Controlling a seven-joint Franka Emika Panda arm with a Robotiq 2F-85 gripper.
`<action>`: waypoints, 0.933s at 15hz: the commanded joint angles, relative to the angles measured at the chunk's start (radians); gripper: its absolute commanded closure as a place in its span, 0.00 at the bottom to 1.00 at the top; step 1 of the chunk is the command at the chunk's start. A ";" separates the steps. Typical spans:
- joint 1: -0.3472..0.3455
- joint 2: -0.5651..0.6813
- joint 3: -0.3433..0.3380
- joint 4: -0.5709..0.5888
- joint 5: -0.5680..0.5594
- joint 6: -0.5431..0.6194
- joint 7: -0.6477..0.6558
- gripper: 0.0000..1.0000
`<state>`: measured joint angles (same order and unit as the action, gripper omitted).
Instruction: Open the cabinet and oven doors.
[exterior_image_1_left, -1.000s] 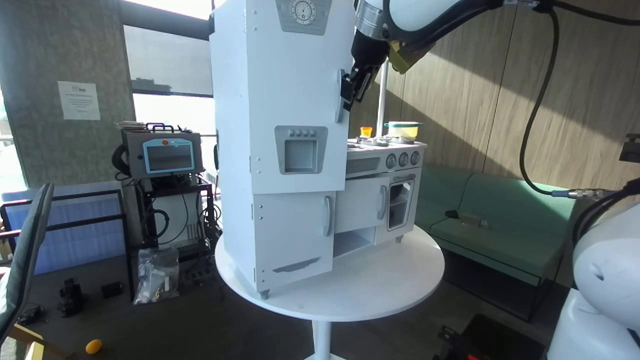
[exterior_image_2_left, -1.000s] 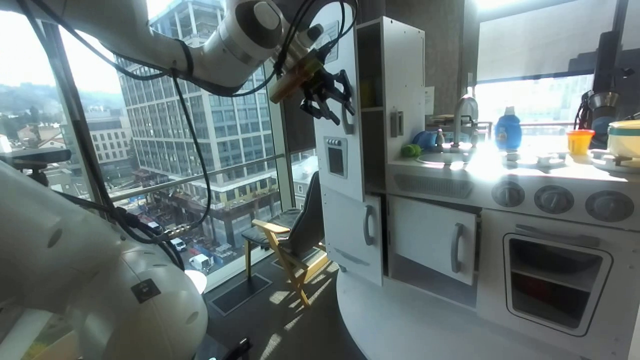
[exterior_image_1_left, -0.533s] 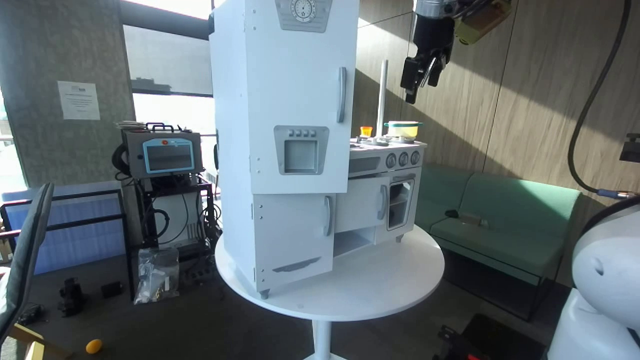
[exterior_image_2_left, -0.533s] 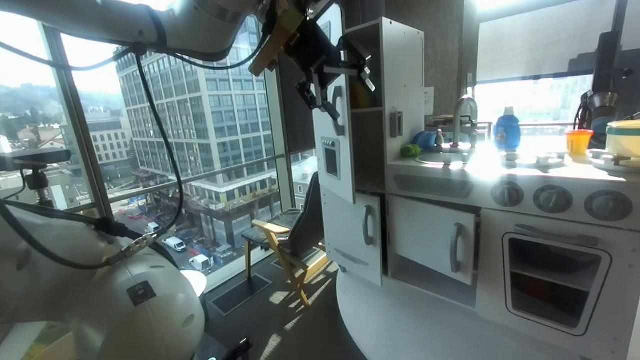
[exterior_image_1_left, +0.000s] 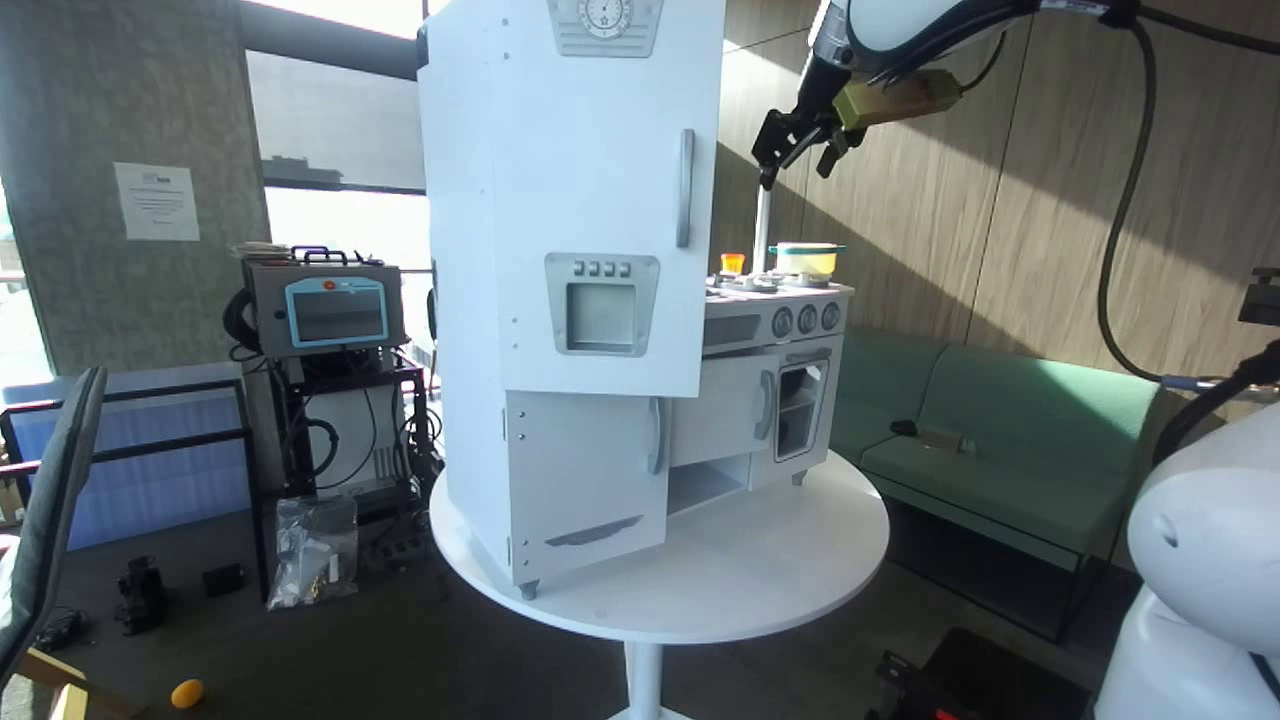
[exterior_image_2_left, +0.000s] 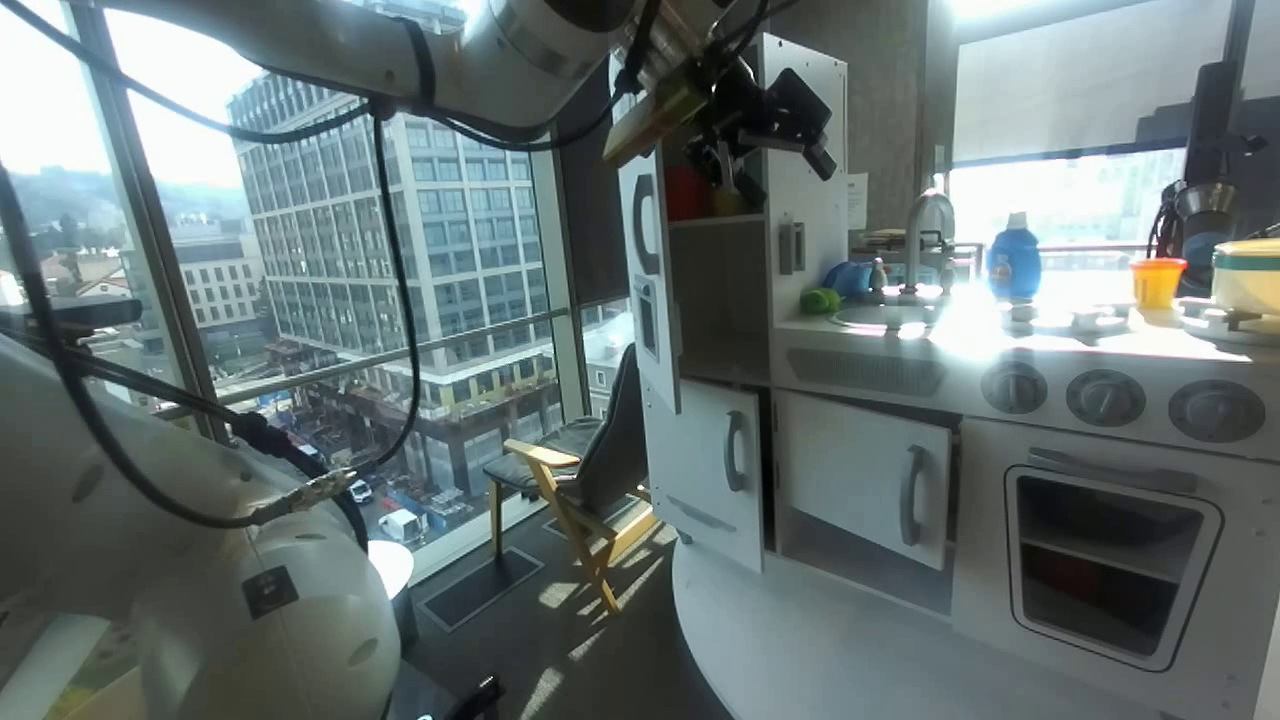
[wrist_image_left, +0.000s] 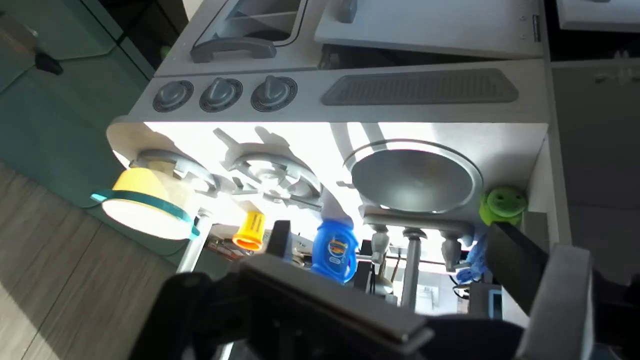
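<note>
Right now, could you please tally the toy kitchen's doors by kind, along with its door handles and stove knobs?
Fridge doors: 2
Cabinet door: 1
Oven door: 1
Door handles: 4
Stove knobs: 3
Total: 11

A green sofa (exterior_image_1_left: 1020, 465) lines a part-sunlit, perhaps wooden wall (exterior_image_1_left: 930, 220)

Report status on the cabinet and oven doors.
End effector open, holding nothing. Upper cabinet door partly open, under-sink door ajar. Oven door shut, nothing seen blocking its handle.
</note>
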<state>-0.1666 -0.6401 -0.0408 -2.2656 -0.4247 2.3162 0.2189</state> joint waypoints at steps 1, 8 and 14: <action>0.009 0.076 0.037 0.041 0.080 0.161 0.056 0.00; 0.152 -0.032 0.073 -0.015 0.242 0.011 -0.140 0.00; 0.323 -0.121 0.073 -0.056 0.336 -0.098 -0.358 0.00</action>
<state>0.0852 -0.7157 0.0409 -2.2985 -0.1381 2.2373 -0.0335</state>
